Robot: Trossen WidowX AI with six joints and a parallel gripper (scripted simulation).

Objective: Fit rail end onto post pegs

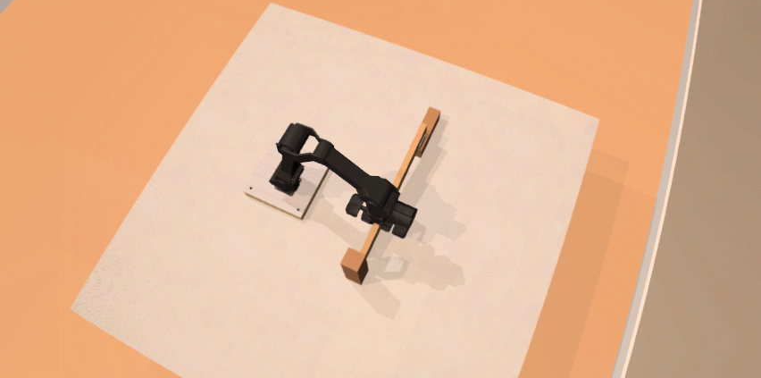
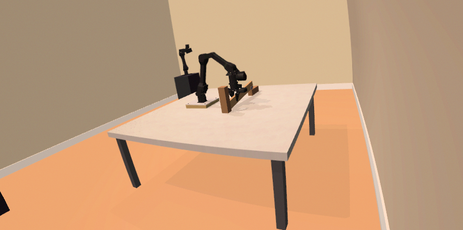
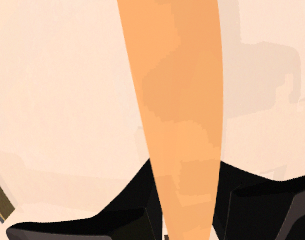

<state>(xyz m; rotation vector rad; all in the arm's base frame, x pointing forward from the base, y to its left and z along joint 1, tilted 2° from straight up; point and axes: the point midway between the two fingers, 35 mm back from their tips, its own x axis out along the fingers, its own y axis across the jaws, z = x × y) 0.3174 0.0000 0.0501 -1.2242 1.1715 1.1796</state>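
The long orange wooden rail point(image 1: 408, 163) point(image 2: 234, 101) point(image 3: 182, 100) slopes down towards the post. Its far end is at the bracket point(image 1: 422, 139) on the low footboard block point(image 1: 433, 115) point(image 2: 254, 91). Its near end is low, close beside the short brown post point(image 1: 353, 259) point(image 2: 224, 99). The post hides the pegs, the rail's holes and any gap in the exterior view; they cannot be made out in the top view either. My gripper point(image 1: 378, 222) point(image 2: 234, 96) point(image 3: 172, 157) points down and is shut on the rail, nearer the post than the block, with one black finger on each side.
The arm's base plate point(image 1: 313, 183) point(image 2: 196, 106) lies on the table point(image 1: 266, 279) point(image 2: 194, 128), to the left of the rail. The upright post stands a short way from my gripper. A second black arm point(image 2: 184, 61) stands on a dark box beyond the table.
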